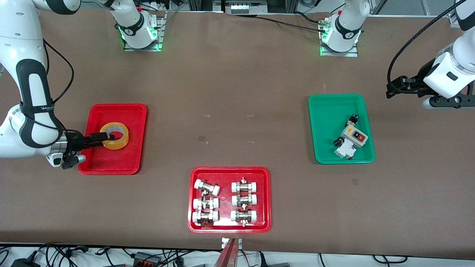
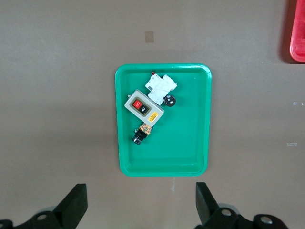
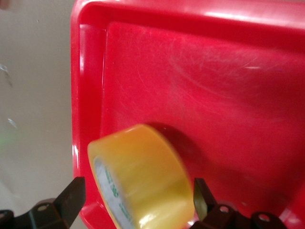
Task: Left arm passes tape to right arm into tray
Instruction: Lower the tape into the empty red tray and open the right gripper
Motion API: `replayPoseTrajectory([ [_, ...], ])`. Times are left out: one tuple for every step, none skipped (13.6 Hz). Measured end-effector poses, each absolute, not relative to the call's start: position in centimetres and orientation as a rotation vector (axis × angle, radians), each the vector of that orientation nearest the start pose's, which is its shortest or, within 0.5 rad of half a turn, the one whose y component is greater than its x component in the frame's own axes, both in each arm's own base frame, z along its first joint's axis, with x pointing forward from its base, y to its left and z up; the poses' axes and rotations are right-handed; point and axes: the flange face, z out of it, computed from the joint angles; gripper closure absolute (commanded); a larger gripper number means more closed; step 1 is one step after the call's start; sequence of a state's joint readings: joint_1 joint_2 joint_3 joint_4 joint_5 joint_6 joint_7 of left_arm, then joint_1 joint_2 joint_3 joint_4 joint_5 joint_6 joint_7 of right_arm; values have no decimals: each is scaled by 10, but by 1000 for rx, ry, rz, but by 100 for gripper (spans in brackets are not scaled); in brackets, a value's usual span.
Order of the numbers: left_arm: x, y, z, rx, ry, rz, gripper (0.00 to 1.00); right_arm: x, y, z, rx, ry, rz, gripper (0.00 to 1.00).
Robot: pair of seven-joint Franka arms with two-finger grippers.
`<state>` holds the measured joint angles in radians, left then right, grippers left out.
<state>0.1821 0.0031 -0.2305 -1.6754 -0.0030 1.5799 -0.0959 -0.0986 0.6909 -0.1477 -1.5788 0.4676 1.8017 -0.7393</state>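
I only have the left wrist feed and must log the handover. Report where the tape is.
Observer: The tape is in the plain red tray, toward the right arm's end of the table.
Operator: Give me the right gripper's position.
Observer: The right gripper is down at the tape, its fingers open on either side of the roll.
Operator: Say how the roll sits.
Observer: In the right wrist view it is tilted, with its yellow band facing the camera. The left gripper is open and waits above the table beside the green tray.
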Motion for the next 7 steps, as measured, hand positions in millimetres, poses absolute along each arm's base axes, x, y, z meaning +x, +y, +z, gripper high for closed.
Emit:
replayPoseTrajectory([
  [550, -27, 574, -3134, -74, 155, 0, 641, -111, 223, -2622, -409, 324, 0],
  [551, -27, 575, -3134, -74, 153, 0, 643, -111, 233, -2644, -437, 318, 0],
  [551, -27, 575, -3134, -74, 150, 0, 646, -110, 244, -2666, -466, 310, 0],
  [551, -27, 576, -3134, -74, 148, 0, 649, -108, 256, -2691, -500, 300, 0],
  [551, -27, 576, -3134, -74, 147, 0, 654, -105, 269, -2718, -538, 284, 0],
  [551, -27, 576, -3134, -75, 147, 0, 659, -101, 284, -2743, -569, 259, 0],
  [551, -27, 576, -3134, -75, 147, 0, 665, -97, 303, -2775, -574, 231, 0],
])
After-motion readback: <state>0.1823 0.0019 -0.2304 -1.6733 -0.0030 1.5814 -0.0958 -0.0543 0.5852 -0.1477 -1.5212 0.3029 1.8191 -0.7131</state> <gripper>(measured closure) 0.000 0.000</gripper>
